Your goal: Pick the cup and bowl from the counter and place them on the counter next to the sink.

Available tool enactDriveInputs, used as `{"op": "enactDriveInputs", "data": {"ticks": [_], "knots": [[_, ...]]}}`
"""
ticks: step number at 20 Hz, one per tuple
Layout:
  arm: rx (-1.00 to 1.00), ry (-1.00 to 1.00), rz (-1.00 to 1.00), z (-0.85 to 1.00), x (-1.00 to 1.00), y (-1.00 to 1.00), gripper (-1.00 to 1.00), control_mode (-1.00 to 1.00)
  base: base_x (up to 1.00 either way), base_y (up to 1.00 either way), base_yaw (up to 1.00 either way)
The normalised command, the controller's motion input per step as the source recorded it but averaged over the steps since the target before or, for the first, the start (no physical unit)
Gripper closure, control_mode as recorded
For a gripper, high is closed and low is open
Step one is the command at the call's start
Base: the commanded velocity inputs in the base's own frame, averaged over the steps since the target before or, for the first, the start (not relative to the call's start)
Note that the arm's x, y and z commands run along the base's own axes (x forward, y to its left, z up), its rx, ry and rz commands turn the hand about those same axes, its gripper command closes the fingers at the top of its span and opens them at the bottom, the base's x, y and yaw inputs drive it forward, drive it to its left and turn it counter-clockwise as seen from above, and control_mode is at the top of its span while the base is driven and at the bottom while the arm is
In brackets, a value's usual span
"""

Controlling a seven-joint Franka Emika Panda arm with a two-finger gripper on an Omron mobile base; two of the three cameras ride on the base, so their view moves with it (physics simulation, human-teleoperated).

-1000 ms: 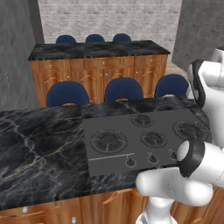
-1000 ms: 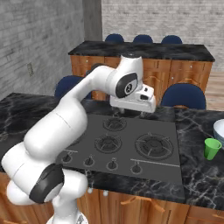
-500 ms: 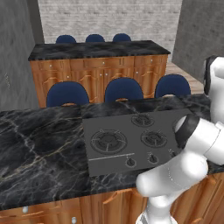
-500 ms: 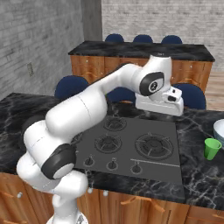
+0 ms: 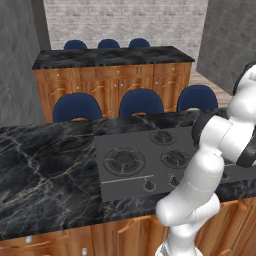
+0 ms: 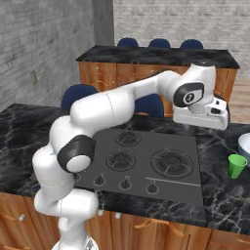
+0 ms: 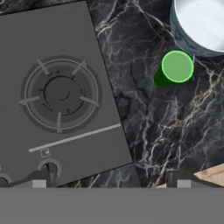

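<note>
The green cup point(image 6: 237, 165) stands upright on the black marble counter point(image 6: 222, 205), right of the stovetop. Just behind it, the white bowl point(image 6: 245, 145) is cut off by the frame's right edge. In the hand view the cup point(image 7: 177, 66) lies upper right, close beside the bowl point(image 7: 201, 22). My gripper point(image 6: 201, 122) hangs high over the stovetop's right rear corner, left of the cup and well above it. Its tips point(image 7: 110, 181) stand wide apart and open with nothing between them. The sink is out of view.
A dark grey four-burner stovetop point(image 6: 146, 163) is set into the counter point(image 5: 45, 170), with knobs along its front edge. Blue chairs point(image 5: 141, 102) stand behind it, and a second wooden counter point(image 5: 110, 57) lies further back. Bare marble stretches left of the stovetop.
The arm has swung to the right across the stovetop, carrying the hand toward the cup and bowl. The gripper has stayed open. The base has not moved.
</note>
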Motion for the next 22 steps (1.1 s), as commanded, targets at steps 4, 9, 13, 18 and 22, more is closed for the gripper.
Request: {"op": "enactDriveInputs", "data": {"ticks": [4,9,13,18,22], "knots": [[0.03,-0.20,0.02,-0.14,0.09,-0.51,-1.00,-1.00,0.00,0.00,0.00],[0.00,-0.03,0.00,-0.02,0.07,-0.30,-1.00,-1.00,0.00,0.00,0.00],[-0.01,0.00,0.00,-0.01,0.14,-0.22,-1.00,-1.00,0.00,0.00,0.00],[0.00,0.00,0.01,-0.26,0.19,-0.22,-1.00,-1.00,0.00,0.00,0.00],[0.00,0.00,0.03,-0.55,0.33,-0.08,-1.00,-1.00,0.00,0.00,0.00]]}}
